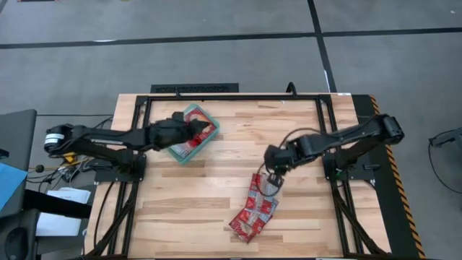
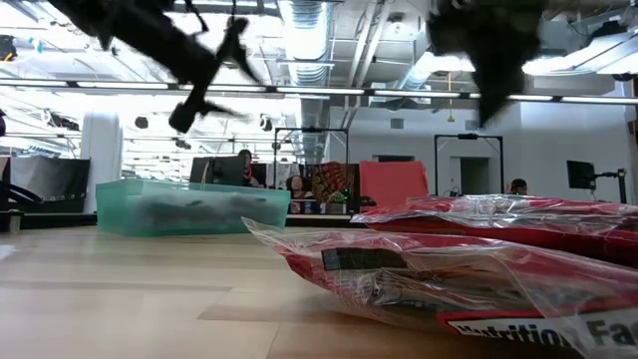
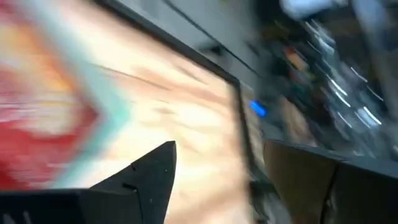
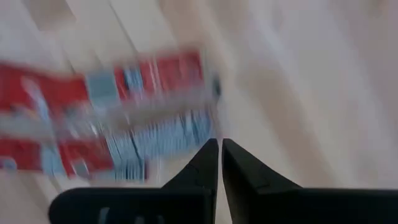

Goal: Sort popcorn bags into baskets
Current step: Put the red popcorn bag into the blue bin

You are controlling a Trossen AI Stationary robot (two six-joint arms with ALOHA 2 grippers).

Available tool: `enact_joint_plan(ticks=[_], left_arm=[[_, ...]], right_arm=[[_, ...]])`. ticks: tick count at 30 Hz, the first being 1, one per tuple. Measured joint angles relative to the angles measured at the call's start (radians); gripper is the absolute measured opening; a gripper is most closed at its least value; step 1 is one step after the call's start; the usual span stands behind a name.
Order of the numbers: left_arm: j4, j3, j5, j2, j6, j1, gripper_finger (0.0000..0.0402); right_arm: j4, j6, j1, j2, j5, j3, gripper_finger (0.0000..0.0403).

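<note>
Several glossy red popcorn bags (image 1: 255,206) lie overlapping in a loose pile on the wooden table, toward its near edge; they fill the foreground of the low view (image 2: 478,259). My right gripper (image 1: 275,173) hangs above the pile's far end, shut and empty (image 4: 219,142), with the bags (image 4: 93,124) below it. The teal basket (image 1: 180,155) sits on the table's far left part (image 2: 189,204). A red bag (image 3: 37,124) lies inside it. My left gripper (image 1: 206,130) hovers over the basket, open and holding nothing.
A black metal frame (image 1: 238,96) runs along the table's far edge and down both sides. Bare wood lies between the basket and the pile. Beyond the table's far edge the room holds desks, monitors and seated people (image 2: 244,165).
</note>
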Motion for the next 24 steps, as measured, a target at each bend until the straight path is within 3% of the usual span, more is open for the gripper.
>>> enact_joint_plan(ticks=[5, 9, 15, 24], left_arm=[[-0.056, 0.000, 0.214, -0.074, 0.088, -0.039, 0.0227], [-0.126, 0.000, 0.249, -0.035, 0.053, -0.145, 0.0226], [-0.096, -0.002, 0.201, 0.153, -0.030, -0.276, 0.0226], [0.249, 0.015, 0.265, 0.524, -0.097, -0.317, 0.0226]], right_arm=[[0.105, 0.278, 0.131, 0.001, -0.045, -0.170, 0.0049], [0.348, 0.471, 0.224, 0.002, -0.044, -0.276, 0.0044], [0.501, 0.623, 0.277, 0.041, -0.006, -0.336, 0.0027], [0.597, 0.697, 0.319, 0.157, -0.014, -0.334, 0.0026]])
